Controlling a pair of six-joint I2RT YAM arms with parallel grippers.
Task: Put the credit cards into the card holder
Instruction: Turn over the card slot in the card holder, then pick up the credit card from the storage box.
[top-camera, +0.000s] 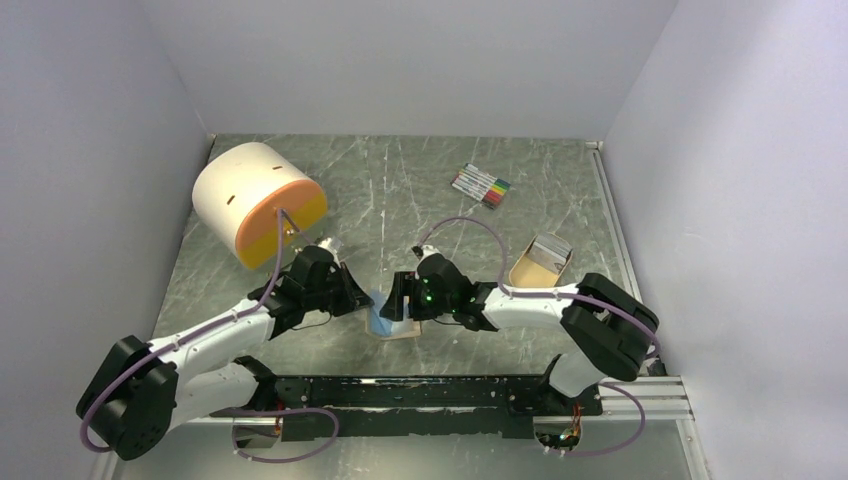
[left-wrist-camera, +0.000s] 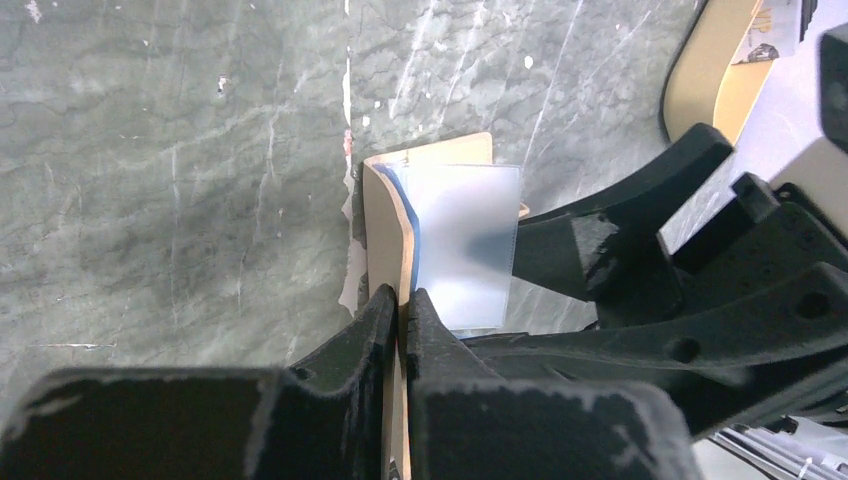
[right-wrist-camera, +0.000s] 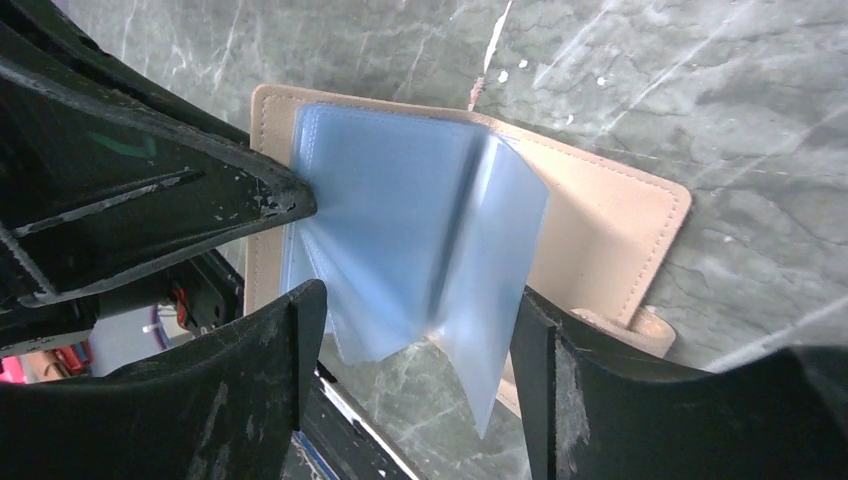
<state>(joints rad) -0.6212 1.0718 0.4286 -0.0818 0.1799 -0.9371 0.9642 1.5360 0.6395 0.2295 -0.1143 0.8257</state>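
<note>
Barely begun: the left hand clamps the cover of the open card holder on the table, the right hand gapes wide, holding nothing, around its sleeves, and the credit cards wait in the tray.

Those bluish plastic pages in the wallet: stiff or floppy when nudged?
Probably floppy: the card holder's sleeves fan and bend between the right gripper's open fingers. Likely light and slippery too, being thin, smooth film.

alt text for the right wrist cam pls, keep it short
An open tan card holder lies on the grey marbled table, its clear blue sleeves fanned up between the wide-open fingers of the right gripper. The left gripper reaches in from the left, its tip at the holder's edge.
</note>
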